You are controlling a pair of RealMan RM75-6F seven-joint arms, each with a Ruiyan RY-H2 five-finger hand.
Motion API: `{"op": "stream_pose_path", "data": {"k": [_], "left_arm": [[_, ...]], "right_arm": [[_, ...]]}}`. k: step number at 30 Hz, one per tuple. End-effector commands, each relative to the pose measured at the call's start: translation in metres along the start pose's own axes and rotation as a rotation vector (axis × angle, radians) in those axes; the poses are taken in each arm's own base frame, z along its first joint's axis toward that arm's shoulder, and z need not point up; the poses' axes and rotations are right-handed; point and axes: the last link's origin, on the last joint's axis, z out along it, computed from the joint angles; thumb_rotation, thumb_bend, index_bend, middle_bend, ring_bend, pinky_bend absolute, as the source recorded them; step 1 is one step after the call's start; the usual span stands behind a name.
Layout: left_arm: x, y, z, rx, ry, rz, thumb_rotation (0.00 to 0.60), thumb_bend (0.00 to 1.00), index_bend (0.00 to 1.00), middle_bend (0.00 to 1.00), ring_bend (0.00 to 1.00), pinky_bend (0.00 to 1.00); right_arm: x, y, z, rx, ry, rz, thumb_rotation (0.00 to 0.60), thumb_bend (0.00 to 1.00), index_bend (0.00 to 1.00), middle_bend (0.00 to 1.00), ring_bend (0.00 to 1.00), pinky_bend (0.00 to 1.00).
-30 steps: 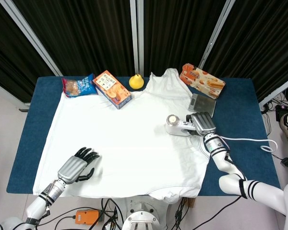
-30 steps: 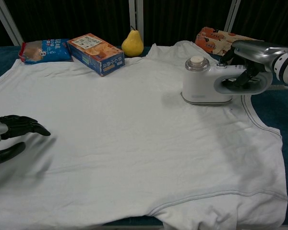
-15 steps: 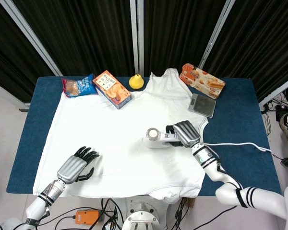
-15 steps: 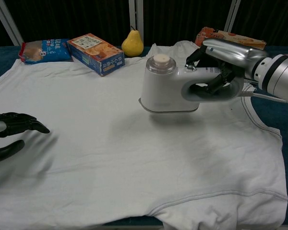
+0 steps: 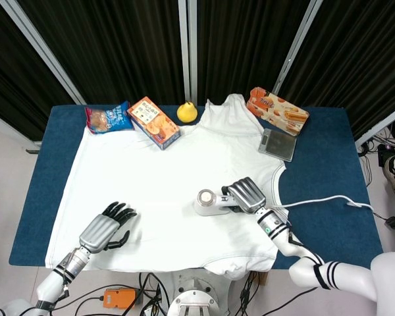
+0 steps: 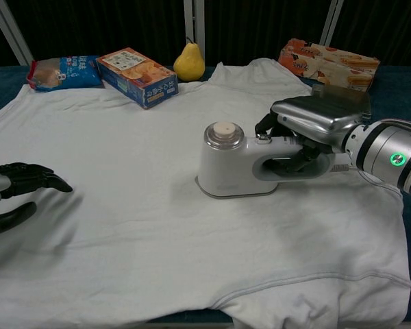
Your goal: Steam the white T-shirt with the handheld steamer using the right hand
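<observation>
Lower left of the frame, the left robot hand (image 6: 14, 195) hovers spread over the white T-shirt (image 6: 144, 171). At centre, the right robot hand (image 6: 308, 130) grips the steamer (image 6: 233, 164), which has swept inward and seemingly touches the cloth: steaming underway.

White T-shirt (image 5: 164, 191) over a dark blue table (image 5: 322, 164); white steamer (image 6: 233, 164) gripped by a silver right hand (image 6: 315, 123); yellow pear (image 6: 189, 63), orange-and-blue box (image 6: 135, 75), blue snack bag (image 6: 58, 71) upper left.
</observation>
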Motion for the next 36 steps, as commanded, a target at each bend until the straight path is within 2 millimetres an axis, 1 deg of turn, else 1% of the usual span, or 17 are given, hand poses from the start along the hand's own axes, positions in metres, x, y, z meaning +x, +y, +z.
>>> {"op": "stream_pose_path", "data": {"k": [1,15,18,21,25,28,31,36], "left_arm": [[0.000,0.000,0.000,-0.001,0.002,0.000,0.000,0.43,0.16,0.13,0.01,0.00],[0.003,0.004,0.004,-0.012,0.009,0.002,0.000,0.43,0.16,0.13,0.01,0.00],[0.004,0.004,0.004,-0.011,0.013,0.002,0.000,0.43,0.16,0.13,0.01,0.00],[0.006,0.002,0.003,-0.003,0.023,-0.001,0.000,0.43,0.16,0.13,0.01,0.00],[0.012,-0.001,0.002,0.011,0.045,-0.005,0.000,0.43,0.16,0.13,0.01,0.00],[0.018,-0.004,0.001,0.027,0.071,-0.015,0.000,0.43,0.16,0.13,0.01,0.00],[0.023,-0.007,0.001,0.039,0.089,-0.019,0.000,0.43,0.16,0.13,0.01,0.00],[0.027,-0.010,0.000,0.052,0.103,-0.022,0.000,0.43,0.16,0.13,0.01,0.00]], "right_arm": [[0.000,0.013,-0.007,-0.032,0.005,0.002,0.600,0.68,1.00,0.90,0.85,1.00],[0.005,0.086,-0.051,-0.213,0.026,0.030,0.600,0.68,1.00,0.90,0.85,1.00],[0.009,0.102,-0.061,-0.250,0.048,0.048,0.600,0.68,1.00,0.90,0.85,1.00],[0.020,0.115,-0.072,-0.274,0.111,0.103,0.600,0.68,1.00,0.90,0.85,1.00],[0.040,0.134,-0.090,-0.311,0.211,0.173,0.600,0.68,1.00,0.90,0.85,1.00],[0.050,0.153,-0.104,-0.364,0.255,0.210,0.600,0.68,1.00,0.90,0.84,1.00],[0.049,0.168,-0.114,-0.417,0.244,0.219,0.600,0.68,1.00,0.90,0.83,0.99],[0.034,0.188,-0.122,-0.492,0.202,0.219,0.600,0.68,1.00,0.90,0.81,0.98]]}}
